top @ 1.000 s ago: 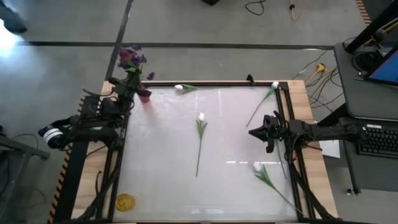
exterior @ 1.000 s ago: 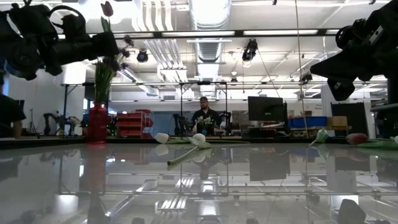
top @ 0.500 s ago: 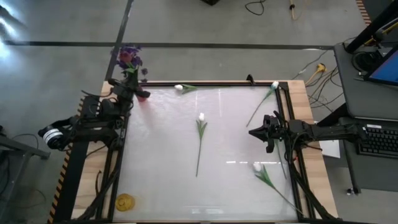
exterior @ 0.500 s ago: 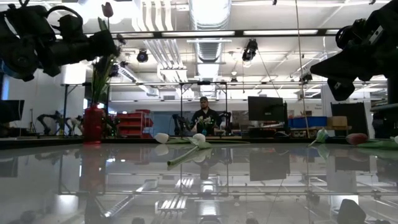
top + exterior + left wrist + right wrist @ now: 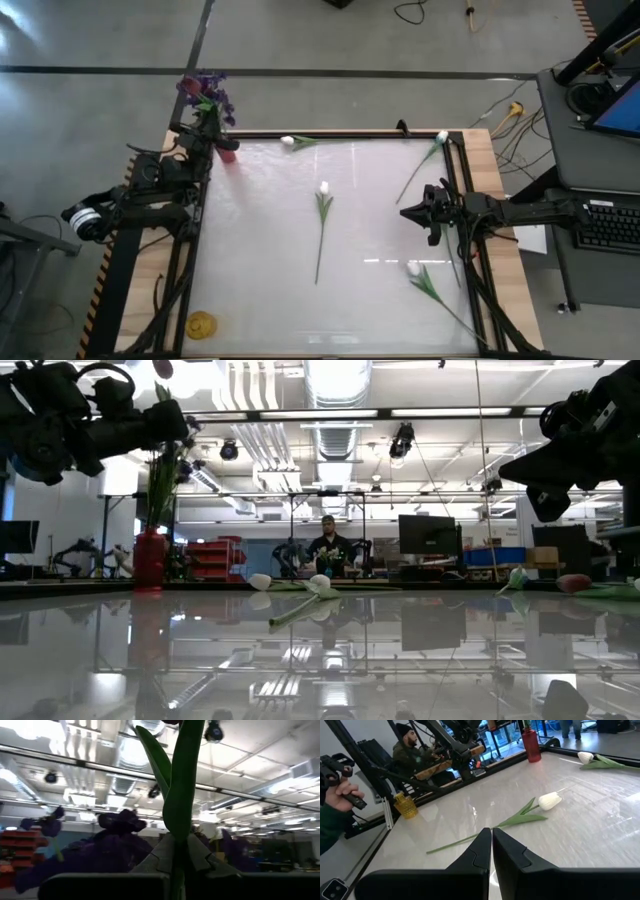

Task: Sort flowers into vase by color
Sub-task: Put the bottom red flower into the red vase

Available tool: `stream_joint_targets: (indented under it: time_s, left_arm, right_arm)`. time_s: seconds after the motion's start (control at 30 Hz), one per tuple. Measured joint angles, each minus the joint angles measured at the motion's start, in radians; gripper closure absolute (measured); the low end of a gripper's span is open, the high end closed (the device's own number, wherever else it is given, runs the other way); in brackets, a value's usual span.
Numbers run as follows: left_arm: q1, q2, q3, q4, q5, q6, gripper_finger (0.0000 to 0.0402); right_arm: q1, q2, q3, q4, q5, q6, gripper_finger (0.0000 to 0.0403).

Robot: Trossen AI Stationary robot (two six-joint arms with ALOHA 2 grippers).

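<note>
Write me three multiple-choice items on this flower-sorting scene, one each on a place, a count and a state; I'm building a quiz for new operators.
1. Where does the red vase stand?
A. at the table's far left corner
B. at the table's middle
C. beside the yellow vase

2. How many white tulips lie flat on the table?
A. two
B. four
C. six

3. What is the left pincer doing?
A. hanging open
B. shut on nothing
C. shut on a green stem

Answers:
1 A, the high view shows it at that corner, far from the yellow vase.
2 B, four white buds show from above.
3 C, the left wrist view shows the stem clamped between its fingers.
</note>
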Motion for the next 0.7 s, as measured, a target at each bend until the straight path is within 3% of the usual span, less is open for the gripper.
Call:
stream_joint_targets:
  time_s: [0.43, 0.7]
  left_arm:
    - [-0.001, 0.003, 0.000, -0.008, 0.402, -0.034, 0.0402]
    - [0.000, -0.053, -0.002, -0.017, 0.399, 0.101, 0.0402]
  right_arm:
    - [0.000, 0.000, 0.000, 0.001, 0.000, 0.000, 0.0394]
    - [0.000, 0.000, 0.000, 0.024, 0.000, 0.009, 0.0394]
